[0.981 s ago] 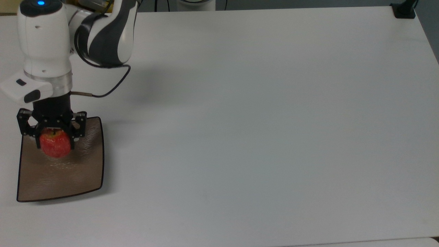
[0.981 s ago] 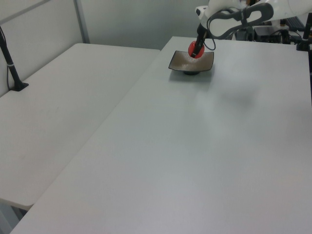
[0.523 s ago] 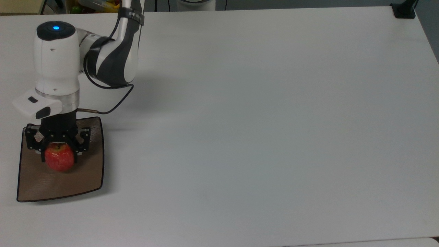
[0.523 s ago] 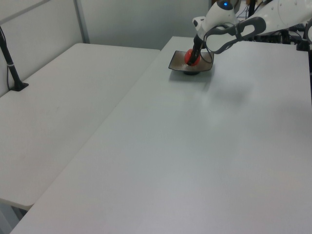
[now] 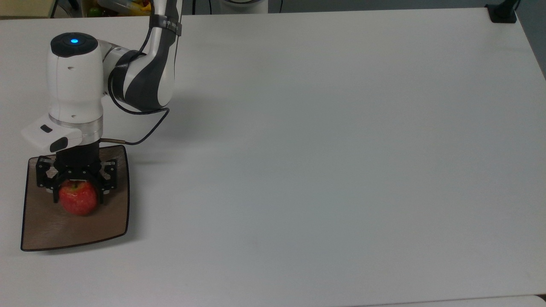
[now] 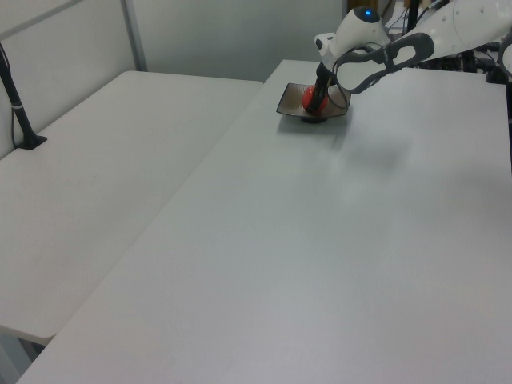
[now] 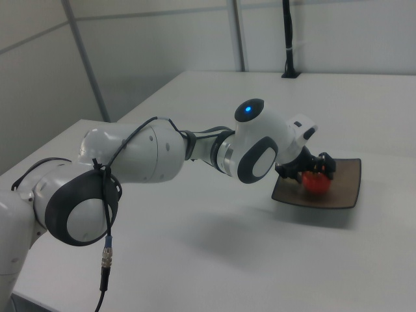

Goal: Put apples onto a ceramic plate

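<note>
A small red apple [image 5: 78,199] sits low over the middle of the square tan-brown ceramic plate [image 5: 64,235] near the top view's left edge. My gripper [image 5: 78,196] points down at a slant, its black fingers against the apple's two sides, shut on it. Whether the apple touches the plate I cannot tell. In the left view the apple [image 6: 308,97] and plate [image 6: 288,106] lie at the far end of the table under the gripper [image 6: 314,99]. The right view has the apple [image 7: 316,184] on the plate [image 7: 346,196], partly behind the gripper [image 7: 312,175].
The white arm [image 5: 140,72] reaches in from the top view's upper left, with a black cable [image 5: 147,125] looping beside the plate. A black clamp [image 5: 502,13] sits at the table's far right corner. A second white table [image 6: 104,160] adjoins in the left view.
The gripper has come down with the apple, from well above the plate's far part to low over its middle. The wrist has shifted slightly toward the top view's right.
</note>
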